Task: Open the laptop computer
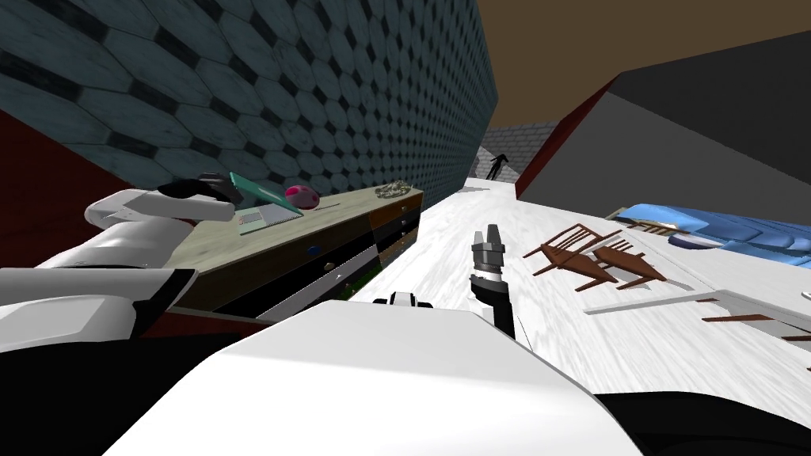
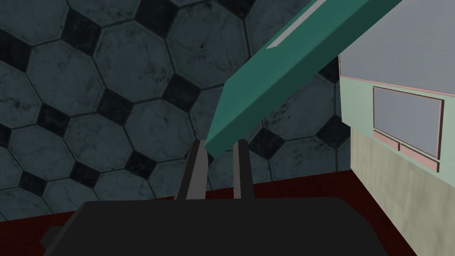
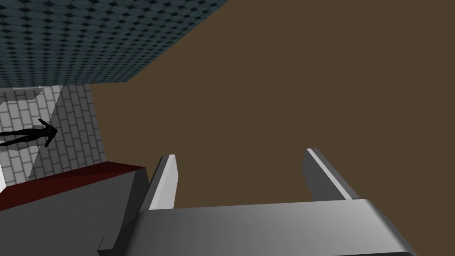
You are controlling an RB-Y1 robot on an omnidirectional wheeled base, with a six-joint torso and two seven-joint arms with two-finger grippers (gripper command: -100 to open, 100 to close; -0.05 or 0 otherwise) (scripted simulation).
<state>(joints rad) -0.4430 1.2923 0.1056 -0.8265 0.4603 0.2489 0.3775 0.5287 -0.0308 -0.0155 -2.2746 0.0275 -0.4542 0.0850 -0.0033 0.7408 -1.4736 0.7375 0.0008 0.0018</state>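
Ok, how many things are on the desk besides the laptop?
3: a pink round thing beyond the laptop, a thin stick beside it, and a speckled dish at the far end of the desk. The left arm covers the near end, so more may be hidden.

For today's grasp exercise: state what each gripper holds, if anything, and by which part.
The left gripper pinches the teal laptop lid at a corner of its raised free edge. The right gripper is open and holds nothing.
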